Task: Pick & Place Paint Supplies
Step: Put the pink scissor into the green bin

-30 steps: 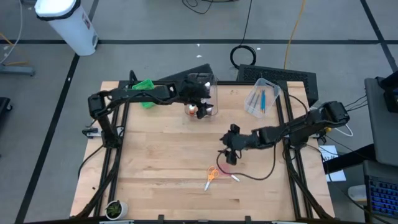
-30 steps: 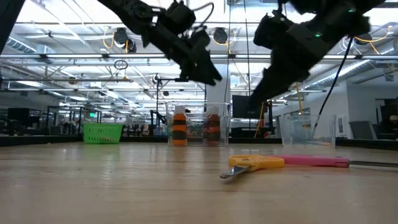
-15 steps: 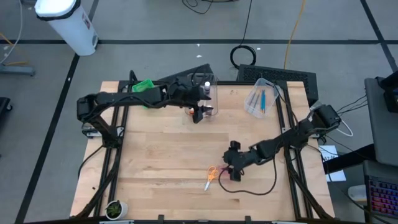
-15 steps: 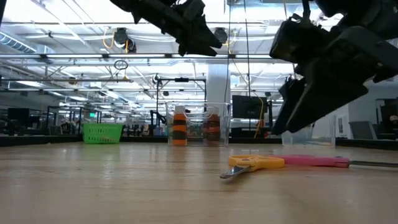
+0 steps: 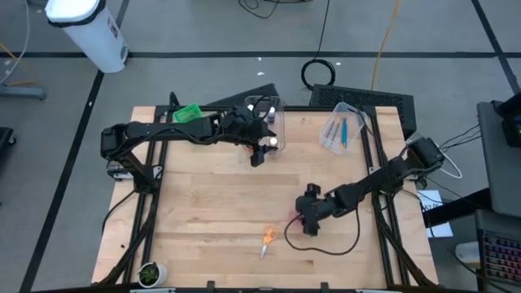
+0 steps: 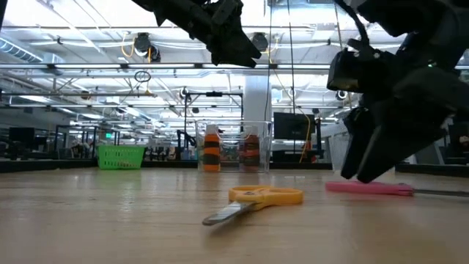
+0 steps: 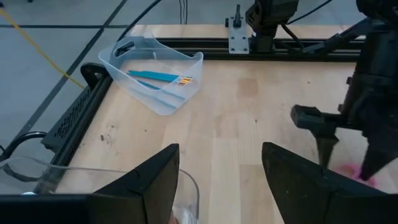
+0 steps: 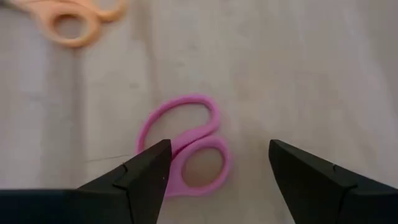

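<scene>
1. While the right gripper [image 5: 303, 221] is held low over the desk [image 5: 203, 203], its fingers are spread apart and nothing is clamped between them.
2. The pink scissors [image 8: 185, 145] are seen lying flat on the wood just below that gripper, their handle loops framed between the two dark fingers in the right wrist view.
3. The orange scissors [image 5: 266, 239] are laid on the desk near the front edge, just beside the pink pair and apart from it.
4. A black cable [image 5: 338, 244] hangs in a loop above the wood from the right arm.
5. The left gripper [image 5: 259, 151] is raised over the rear of the desk, its fingers apart and empty.
6. A clear tub [image 6: 233, 147] is set just behind it, and orange-banded paint bottles [image 6: 212, 149] are stood inside.
7. A second clear tub [image 7: 155, 73] is placed at the rear right, with blue paintbrushes [image 7: 158, 76] lying in it.
8. A green bin [image 5: 189, 115] is set at the rear left, partly hidden by the left arm.
</scene>
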